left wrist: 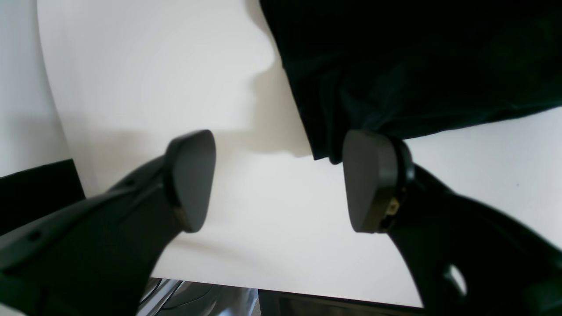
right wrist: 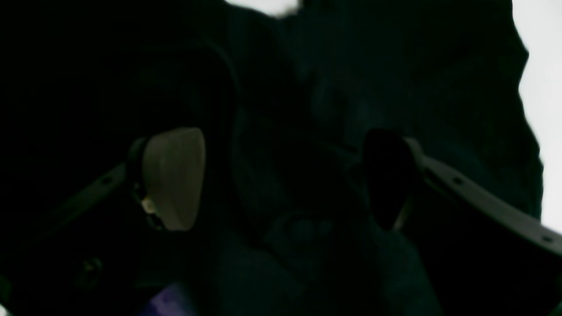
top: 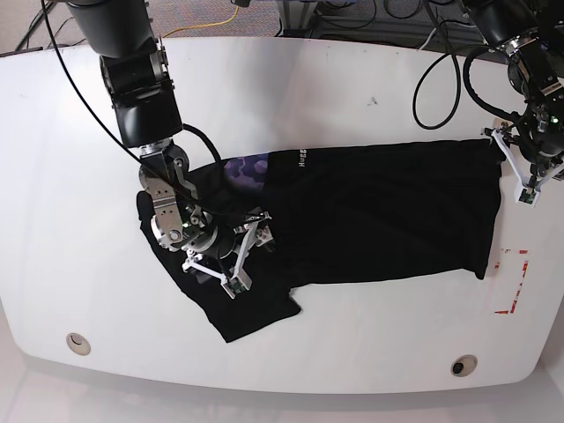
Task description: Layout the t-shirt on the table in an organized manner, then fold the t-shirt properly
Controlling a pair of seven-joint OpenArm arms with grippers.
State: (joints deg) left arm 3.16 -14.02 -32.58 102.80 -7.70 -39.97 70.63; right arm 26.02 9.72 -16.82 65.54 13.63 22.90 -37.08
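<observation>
The black t-shirt [top: 379,211] lies spread across the white table [top: 352,79], with a sleeve end at the lower left and a purple print near its neck. My right gripper [top: 238,257] hovers low over the shirt's left part. In the right wrist view its fingers [right wrist: 173,177] stand apart, dark t-shirt [right wrist: 307,109] cloth filling the gap and most of the view. My left gripper [top: 517,169] is at the shirt's right edge. In the left wrist view this left gripper [left wrist: 281,182] is open over bare table [left wrist: 263,219], and a corner of the t-shirt [left wrist: 395,66] lies on the table below, beside its right finger [left wrist: 373,180] in the view.
A red tape outline [top: 515,284] marks the table's right side, just past the shirt. Two grommet holes [top: 77,342] [top: 460,365] sit near the front edge. Cables [top: 432,70] trail over the back right of the table.
</observation>
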